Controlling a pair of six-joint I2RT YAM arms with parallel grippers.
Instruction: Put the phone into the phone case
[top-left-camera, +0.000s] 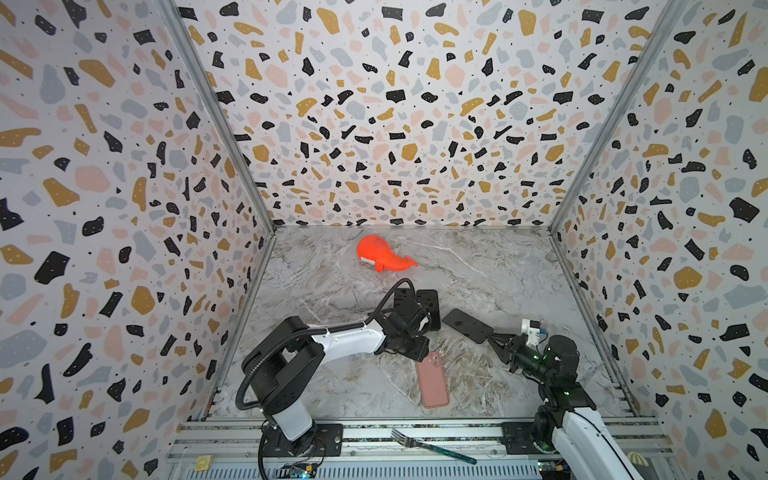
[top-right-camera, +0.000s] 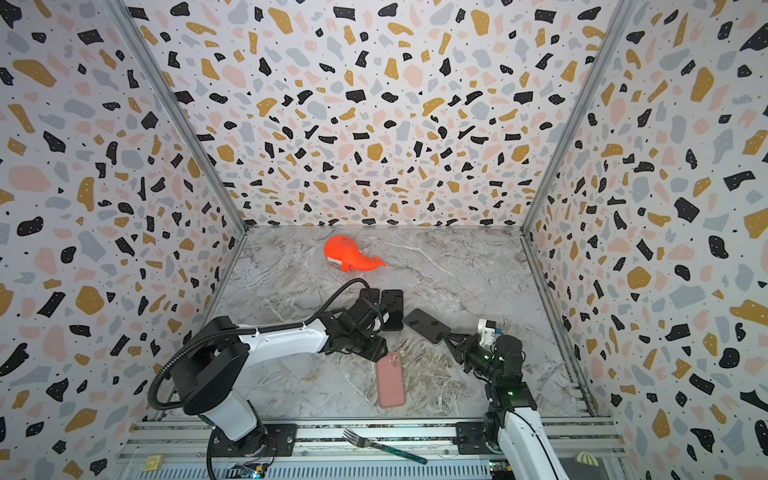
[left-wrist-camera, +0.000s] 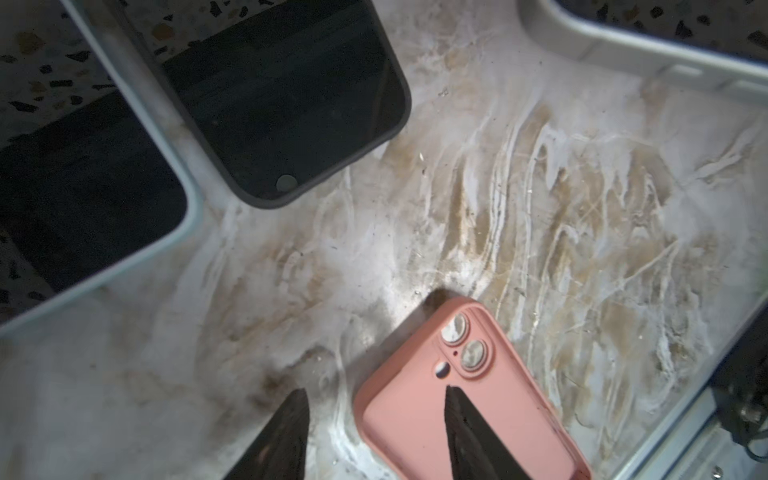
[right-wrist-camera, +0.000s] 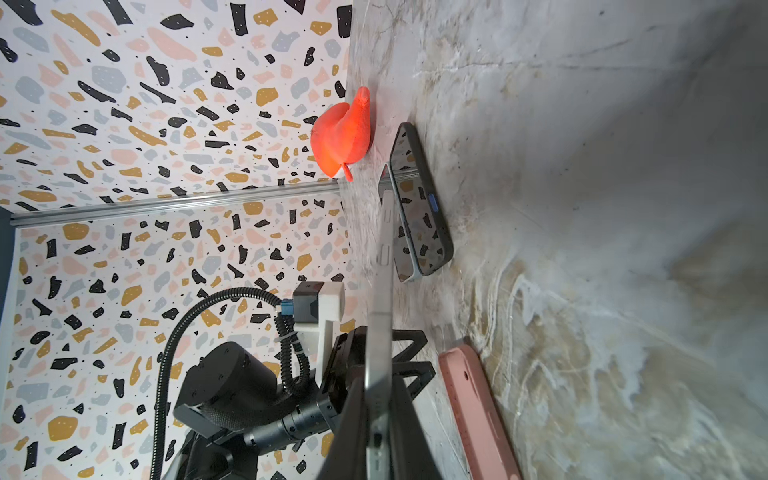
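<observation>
A pink phone case (top-left-camera: 432, 380) (top-right-camera: 390, 380) lies flat on the marble table, camera cut-outs facing up. My left gripper (top-left-camera: 415, 351) (left-wrist-camera: 376, 390) hovers open at its camera end. In the left wrist view one finger crosses the case (left-wrist-camera: 399, 415) and the other stands over bare table. Nothing is between them. My right gripper (top-left-camera: 492, 338) (right-wrist-camera: 380, 386) is shut on the end of a dark phone (top-left-camera: 467, 326) (top-right-camera: 426, 326) (right-wrist-camera: 380, 316) with a silver rim. The phone is held off the table, to the right of the case.
Two more dark phones (top-left-camera: 428, 307) (left-wrist-camera: 291, 104) lie side by side just behind my left gripper. An orange whale toy (top-left-camera: 382, 255) sits near the back wall. A fork (top-left-camera: 432, 446) rests on the front rail. Patterned walls close in three sides.
</observation>
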